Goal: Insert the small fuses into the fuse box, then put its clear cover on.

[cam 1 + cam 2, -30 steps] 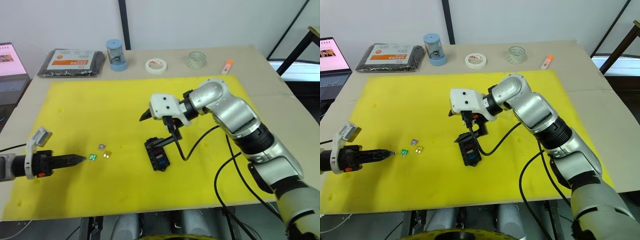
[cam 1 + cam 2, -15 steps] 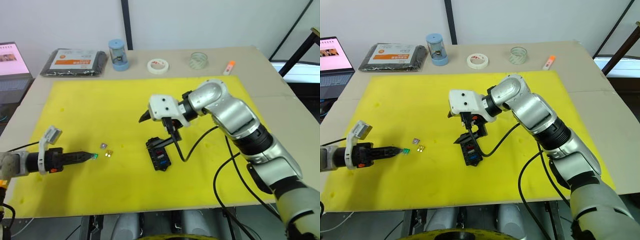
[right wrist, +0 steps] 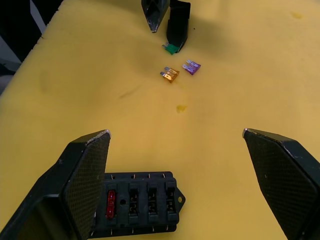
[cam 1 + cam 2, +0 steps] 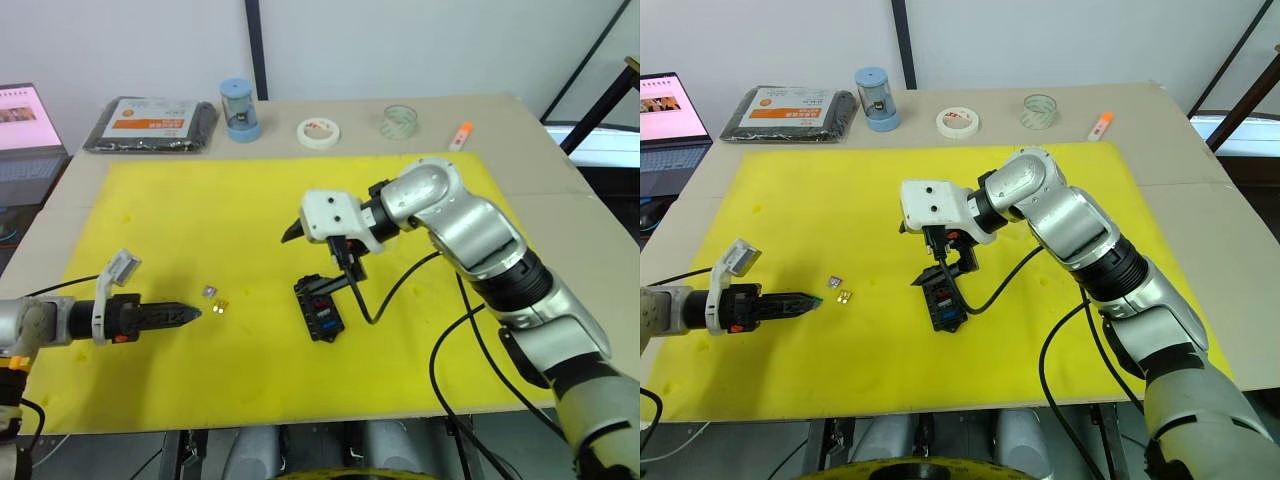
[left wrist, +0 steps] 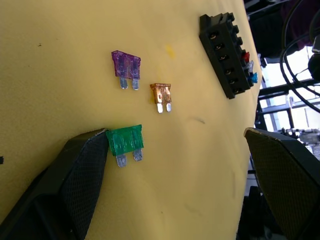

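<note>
My fuse box (image 3: 137, 210) holds a red fuse (image 3: 110, 204). Both my jaws are wide open.

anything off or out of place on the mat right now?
Nothing damaged or spilled. Three loose fuses lie flat on the yellow mat: purple fuse, orange fuse and green fuse, which touches one finger of the open left gripper. The fuse box sits skewed to the mat's edges, only partly filled.

No writing can be read: the orange label on the black packet (image 4: 788, 106) at the desk's eleven o'clock corner is too small to make out.
</note>
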Tool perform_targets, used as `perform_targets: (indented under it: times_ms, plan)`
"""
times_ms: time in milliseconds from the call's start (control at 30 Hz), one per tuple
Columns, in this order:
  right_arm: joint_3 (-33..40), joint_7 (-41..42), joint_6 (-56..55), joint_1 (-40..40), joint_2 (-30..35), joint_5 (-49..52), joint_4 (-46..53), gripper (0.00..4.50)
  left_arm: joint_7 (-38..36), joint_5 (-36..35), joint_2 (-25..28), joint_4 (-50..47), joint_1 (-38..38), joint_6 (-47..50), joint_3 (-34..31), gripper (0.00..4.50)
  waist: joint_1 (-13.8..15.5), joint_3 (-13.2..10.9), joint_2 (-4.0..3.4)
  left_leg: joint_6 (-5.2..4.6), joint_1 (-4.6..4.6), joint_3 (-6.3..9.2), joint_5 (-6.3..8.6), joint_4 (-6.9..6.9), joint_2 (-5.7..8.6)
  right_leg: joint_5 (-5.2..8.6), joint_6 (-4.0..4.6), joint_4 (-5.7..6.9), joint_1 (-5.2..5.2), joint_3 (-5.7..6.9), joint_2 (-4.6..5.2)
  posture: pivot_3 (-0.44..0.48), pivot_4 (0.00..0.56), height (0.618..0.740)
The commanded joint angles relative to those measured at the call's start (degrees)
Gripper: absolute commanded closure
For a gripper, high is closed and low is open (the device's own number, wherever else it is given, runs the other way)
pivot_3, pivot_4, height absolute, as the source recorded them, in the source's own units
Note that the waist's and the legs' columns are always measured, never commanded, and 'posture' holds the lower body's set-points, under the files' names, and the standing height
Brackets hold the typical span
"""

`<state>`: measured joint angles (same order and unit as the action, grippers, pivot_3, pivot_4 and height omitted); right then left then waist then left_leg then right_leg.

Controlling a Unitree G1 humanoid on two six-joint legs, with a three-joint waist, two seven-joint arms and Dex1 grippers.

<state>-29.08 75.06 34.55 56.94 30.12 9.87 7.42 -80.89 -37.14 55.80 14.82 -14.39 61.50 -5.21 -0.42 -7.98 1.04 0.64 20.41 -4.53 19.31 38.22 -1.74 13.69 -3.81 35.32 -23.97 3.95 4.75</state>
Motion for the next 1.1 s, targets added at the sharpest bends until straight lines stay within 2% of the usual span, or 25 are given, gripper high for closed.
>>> perform_targets:
  times_ms: [33, 133, 433, 533, 633, 1000, 1100]
  plan:
    - [0.7, -0.1, -0.9, 0.3, 0.1, -0.2, 1.4, 0.0, 0.8, 0.7, -0.9, 0.5, 0.5, -0.3, 1.7, 1.23, -0.2, 0.0, 0.0, 0.0, 0.0, 0.0, 0.0, 0.0, 0.0, 0.0, 0.0, 0.0, 0.0, 0.0, 0.0, 0.0, 0.15, 0.74]
    - [0.6, -0.1, -1.2, 0.4, 0.0, -0.5, 1.2, 0.0, 1.0, 0.3, -0.6, 0.3, 1.3, -0.1, 0.7, 2.25, -0.3, 0.0, 0.01, -0.01, 0.02, -0.01, 0.0, 0.0, -0.01, 0.0, 0.0, 0.0, -0.03, 0.0, -0.01, 0.0, 0.15, 0.74]
    - [0.3, -0.1, -2.1, 0.4, -0.4, -1.0, 0.6, 0.0, 1.8, -0.3, -0.1, 1.0, 3.3, 0.0, -1.7, 2.25, -0.5, 0.0, 0.0, -0.02, 0.01, -0.03, 0.01, -0.01, -0.05, 0.0, 0.0, 0.0, -0.05, 0.0, -0.03, 0.0, 0.15, 0.74]
    - [0.3, 0.0, -2.5, 0.5, -0.5, -1.2, 0.2, 0.0, 2.3, -0.3, -0.1, 1.0, 3.8, -0.2, -2.3, 2.83, -0.6, 0.0, 0.01, -0.02, 0.01, -0.03, 0.01, -0.02, -0.06, 0.0, 0.0, 0.0, -0.08, 0.0, -0.04, 0.0, 0.15, 0.74]
    - [0.1, 0.1, -2.9, 0.6, -0.5, -1.4, 0.0, 0.0, 2.3, -0.9, 0.0, 0.7, 4.4, 0.2, -2.8, 3.81, -0.6, 0.0, 0.01, -0.02, 0.02, -0.04, 0.01, -0.02, -0.06, 0.0, 0.0, 0.0, -0.1, 0.0, -0.04, 0.0, 0.15, 0.74]
    - [0.1, 0.6, -4.2, 0.6, -0.8, -2.3, -1.0, 0.0, 2.8, -2.0, 0.4, 0.3, 5.9, 0.4, -4.0, 3.81, -0.7, 0.0, 0.0, -0.02, 0.02, -0.06, 0.01, -0.03, -0.08, 0.0, 0.0, 0.0, -0.11, 0.0, -0.04, 0.0, 0.15, 0.74]
    - [0.1, 0.7, -4.5, 0.7, -1.0, -2.4, -1.3, 0.0, 3.0, -2.0, 0.3, 0.3, 6.1, 0.2, -4.0, 4.37, -0.7, 0.0, 0.0, -0.02, 0.02, -0.06, 0.01, -0.04, -0.08, 0.0, 0.0, 0.0, -0.12, 0.0, -0.04, 0.0, 0.15, 0.74]
